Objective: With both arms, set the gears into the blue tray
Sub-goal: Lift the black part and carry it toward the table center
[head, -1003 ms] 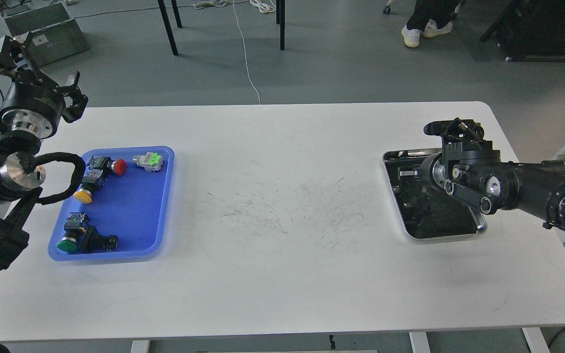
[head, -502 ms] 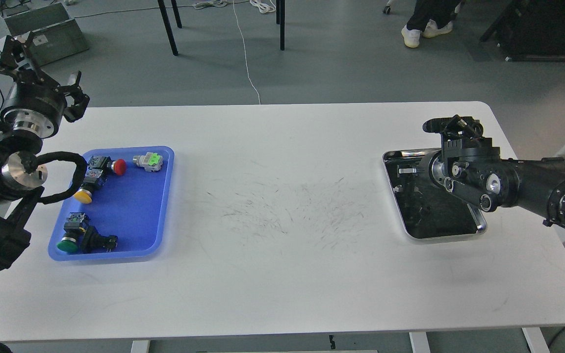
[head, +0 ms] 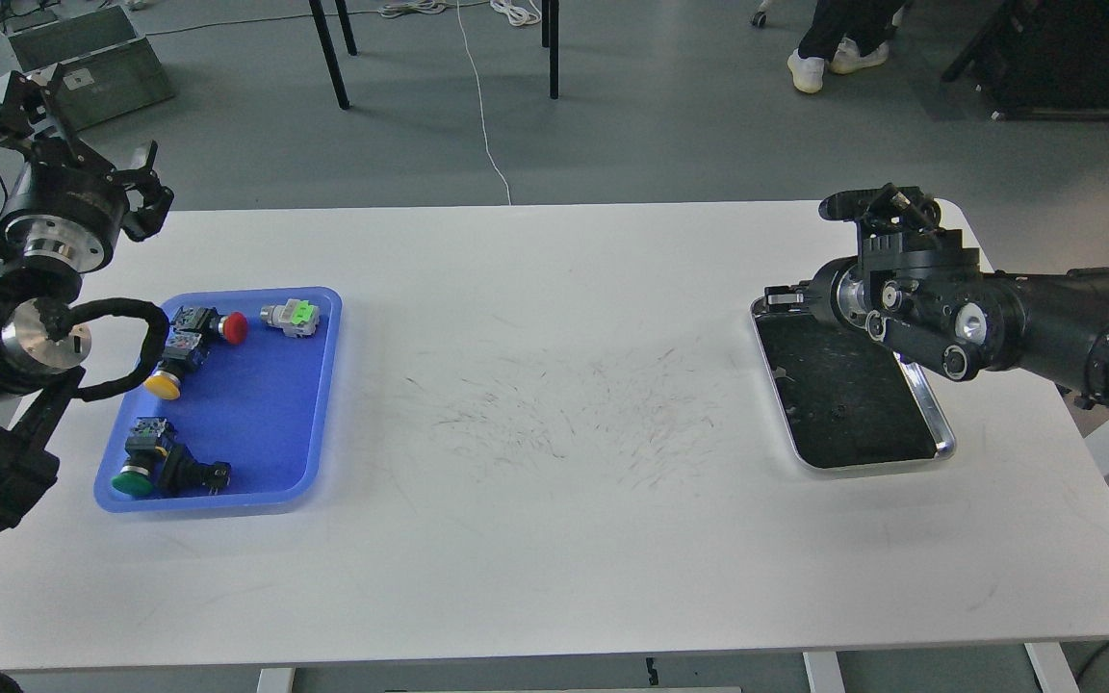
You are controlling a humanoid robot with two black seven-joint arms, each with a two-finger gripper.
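The blue tray (head: 316,385) lies at the table's left and holds coloured push-button switches, a black part and a grey-green part. My left gripper (head: 78,144) hangs above the table's far left corner, behind the blue tray, with its claws spread open and empty. My right gripper (head: 784,295) hovers over the far left corner of the steel tray (head: 940,445). It is seen dark and from the side, and its fingers cannot be told apart. A few tiny dark specks (head: 841,412) on the steel tray's dark floor may be gears, but they are too small to be sure.
In the blue tray lie red-capped (head: 235,328), yellow-capped (head: 163,385) and green-capped (head: 134,481) switches and a grey-green part (head: 293,316). The white table (head: 554,481) is scuffed in the middle. Chair legs, a cable and a person's feet are on the floor beyond.
My right gripper has lifted out of the steel tray and moved toward its far left corner, uncovering the tray's dark floor. The left arm has barely moved.
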